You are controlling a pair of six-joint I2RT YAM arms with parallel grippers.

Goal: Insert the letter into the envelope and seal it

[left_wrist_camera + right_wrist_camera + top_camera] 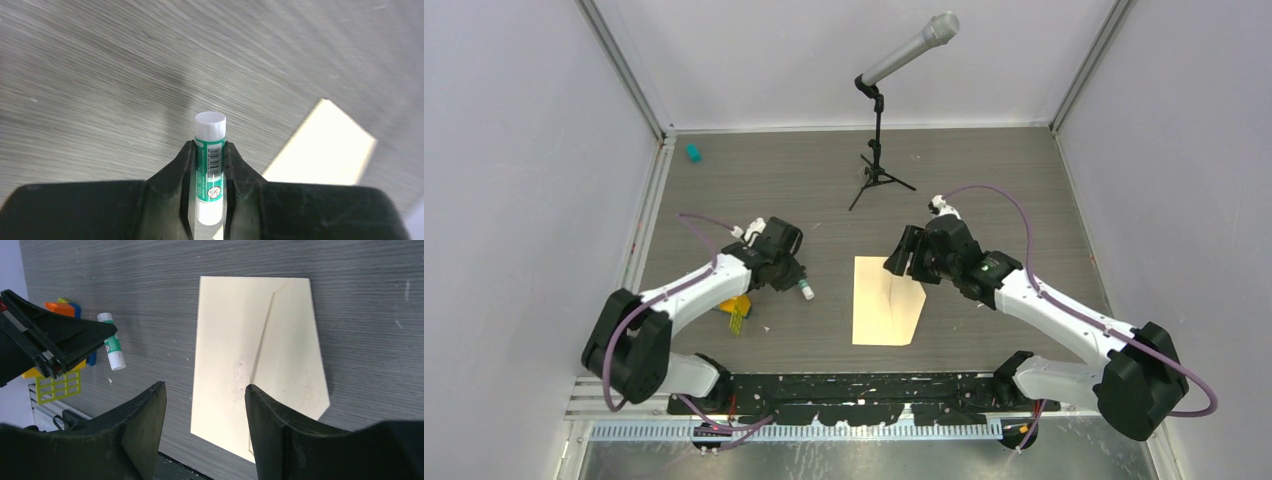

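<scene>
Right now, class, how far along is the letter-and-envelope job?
Partly done: no separate letter shows, only the envelope lying flat, so the sheet is probably inside. In hand: the left gripper is shut on a glue stick; the right gripper hangs open over the envelope. Left: gluing and sealing.

The envelope (886,300) lies flat mid-table (984,190); the right gripper (908,254) hangs over its 1 o'clock corner; the left gripper (796,281), at its 9 o'clock, carries a glue stick (805,291); a microphone stand (877,160) rises at 12 o'clock; a small teal object (693,153) sits at 10 o'clock.
</scene>
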